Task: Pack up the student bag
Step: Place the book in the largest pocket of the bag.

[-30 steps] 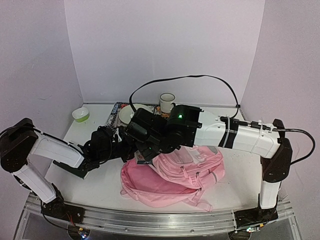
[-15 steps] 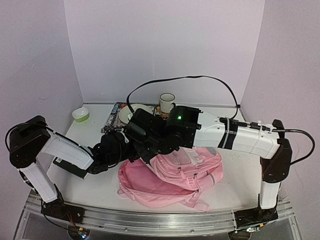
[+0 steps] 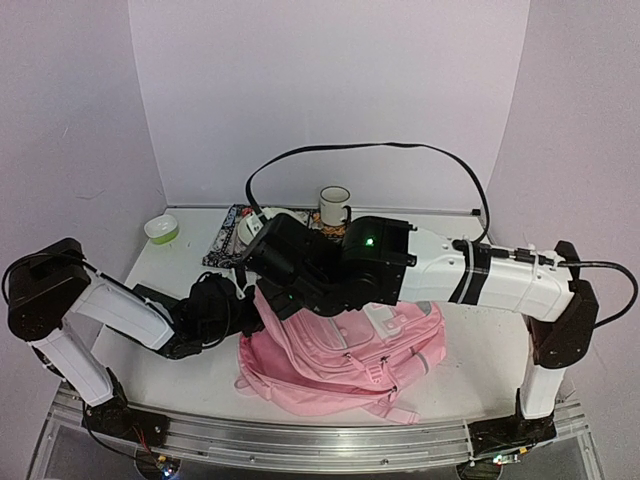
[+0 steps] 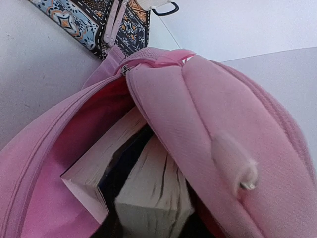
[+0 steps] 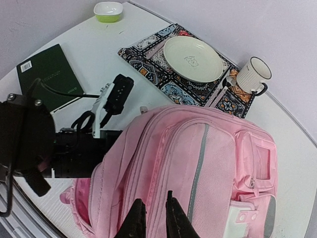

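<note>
Student bag: the pink backpack [image 3: 350, 350] lies flat at mid-bench [image 3: 478, 345], front pockets up, its main zip gaping toward the left arm.
Inside: two books [image 4: 148, 198] sit in the open compartment, page edges outward.
Left gripper [image 3: 225, 310]: at the bag's mouth; its jaws are hidden, so their state cannot be told.
Right gripper [image 5: 152, 206]: hovers over the bag's front panel, jaws released to a narrow slit, nothing between them.
Far side: a patterned mat [image 5: 148, 64] carries a cream plate [image 5: 192, 58], with a mug [image 5: 253, 74] at its end; a green bowl [image 5: 109, 10] sits in the corner.
Beside the left arm: a dark green notebook [image 5: 47, 74] lies flat.
</note>
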You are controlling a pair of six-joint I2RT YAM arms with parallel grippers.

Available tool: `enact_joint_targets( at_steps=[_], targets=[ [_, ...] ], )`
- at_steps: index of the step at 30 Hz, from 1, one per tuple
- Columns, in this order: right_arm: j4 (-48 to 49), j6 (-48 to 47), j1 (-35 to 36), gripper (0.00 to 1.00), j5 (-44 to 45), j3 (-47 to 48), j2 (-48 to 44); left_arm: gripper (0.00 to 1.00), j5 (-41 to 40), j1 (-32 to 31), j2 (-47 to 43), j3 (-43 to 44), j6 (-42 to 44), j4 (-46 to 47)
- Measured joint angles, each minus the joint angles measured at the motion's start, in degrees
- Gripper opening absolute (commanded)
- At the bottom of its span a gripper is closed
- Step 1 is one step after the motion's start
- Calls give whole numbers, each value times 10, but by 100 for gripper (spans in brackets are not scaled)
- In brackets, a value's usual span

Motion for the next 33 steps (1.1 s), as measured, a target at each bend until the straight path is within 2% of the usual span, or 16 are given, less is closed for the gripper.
enact_joint_targets(
  at_steps=[4,12,21,29,31,33],
  targets=[
    [3,-4,-1,21,6,0,0,0,4,-1,-24,-8,-11,0],
    [10,-7,-6,22,29,-45,-7,0,14,-2,-5,-9,-68,0],
    [11,14,-19,25,37,-103,-49,0,-87,-56,-43,-42,-109,-1],
    [15,30,-28,29,43,-138,-74,0,-125,-72,26,21,-110,0],
    [16,32,-30,31,43,-146,-75,10,-130,-74,40,38,-101,1],
    [16,34,-32,35,42,-153,-75,28,-132,-75,49,48,-89,1]
  ],
)
